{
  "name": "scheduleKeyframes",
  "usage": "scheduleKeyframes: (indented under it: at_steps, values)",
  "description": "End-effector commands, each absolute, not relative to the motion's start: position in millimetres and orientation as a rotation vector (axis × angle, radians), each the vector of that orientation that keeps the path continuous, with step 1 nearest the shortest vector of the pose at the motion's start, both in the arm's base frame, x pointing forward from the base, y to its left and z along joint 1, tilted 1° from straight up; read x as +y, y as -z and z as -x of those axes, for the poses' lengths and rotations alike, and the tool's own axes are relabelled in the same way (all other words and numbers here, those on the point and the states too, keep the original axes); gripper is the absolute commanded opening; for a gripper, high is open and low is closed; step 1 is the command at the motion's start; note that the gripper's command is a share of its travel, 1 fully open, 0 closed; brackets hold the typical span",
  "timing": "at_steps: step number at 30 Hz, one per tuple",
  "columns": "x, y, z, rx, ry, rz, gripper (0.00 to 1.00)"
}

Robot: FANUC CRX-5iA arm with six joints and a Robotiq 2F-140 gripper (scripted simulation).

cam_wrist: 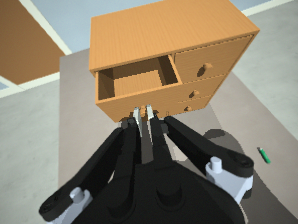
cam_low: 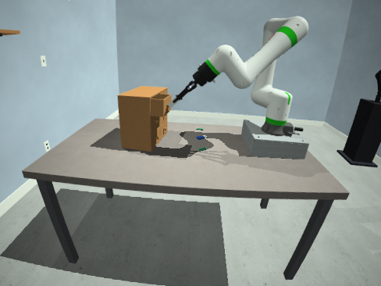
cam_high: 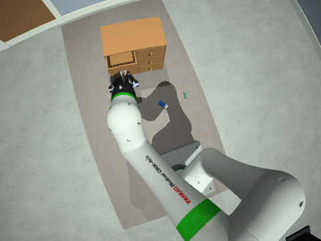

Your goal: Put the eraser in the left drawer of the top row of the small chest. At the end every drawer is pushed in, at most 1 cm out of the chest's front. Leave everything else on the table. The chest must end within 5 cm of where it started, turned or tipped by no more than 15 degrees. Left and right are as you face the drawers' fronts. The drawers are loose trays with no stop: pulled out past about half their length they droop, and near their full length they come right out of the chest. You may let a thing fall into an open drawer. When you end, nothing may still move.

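The small wooden chest (cam_high: 131, 33) (cam_low: 134, 117) (cam_wrist: 160, 35) stands at the far end of the table. Its top left drawer (cam_high: 122, 69) (cam_low: 161, 103) (cam_wrist: 125, 100) is pulled partly out and its tray is empty. My gripper (cam_high: 123, 75) (cam_low: 173, 101) (cam_wrist: 144, 112) is at that drawer's front, its fingers nearly together on the drawer's knob, which shows between them. The blue and white eraser (cam_high: 163, 104) (cam_low: 201, 137) lies on the table in front of the chest, to the right of my arm and well clear of the gripper.
A small green thing (cam_high: 185, 95) (cam_low: 200, 128) (cam_wrist: 264, 154) lies right of the eraser. A second green thing (cam_low: 202, 149) shows only in the exterior view. The other drawers are shut. The grey robot base (cam_high: 184, 155) (cam_low: 273, 144) stands behind.
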State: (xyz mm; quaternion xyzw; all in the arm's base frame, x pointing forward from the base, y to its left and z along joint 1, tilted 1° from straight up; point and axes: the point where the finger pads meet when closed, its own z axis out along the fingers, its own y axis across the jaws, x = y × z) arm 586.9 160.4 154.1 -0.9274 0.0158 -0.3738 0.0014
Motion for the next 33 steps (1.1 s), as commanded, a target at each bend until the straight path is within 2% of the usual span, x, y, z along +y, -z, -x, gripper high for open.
scheduleKeyframes:
  at_steps: [1, 11, 22, 33]
  values:
    - [160, -154, -587, 0.05, 1.174, 2.91, 0.08]
    - [160, -154, -587, 0.05, 1.174, 2.91, 0.08]
    - [160, -154, -587, 0.05, 1.174, 2.91, 0.2]
    - [161, -155, -576, 0.05, 1.174, 2.91, 0.2]
